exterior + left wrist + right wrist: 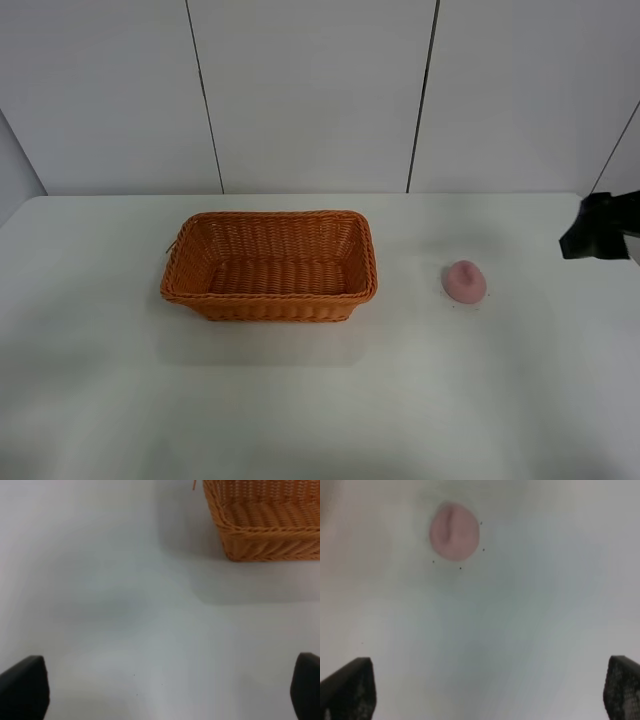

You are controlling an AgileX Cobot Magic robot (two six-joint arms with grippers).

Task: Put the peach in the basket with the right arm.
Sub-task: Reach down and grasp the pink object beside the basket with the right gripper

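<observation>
Pink peach sits on the white table toward its right edge, well apart from the basket, ahead of the right gripper, fingers spread wide, not touching it.

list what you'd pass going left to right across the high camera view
basket → peach → right arm, at the right edge of the view
</observation>
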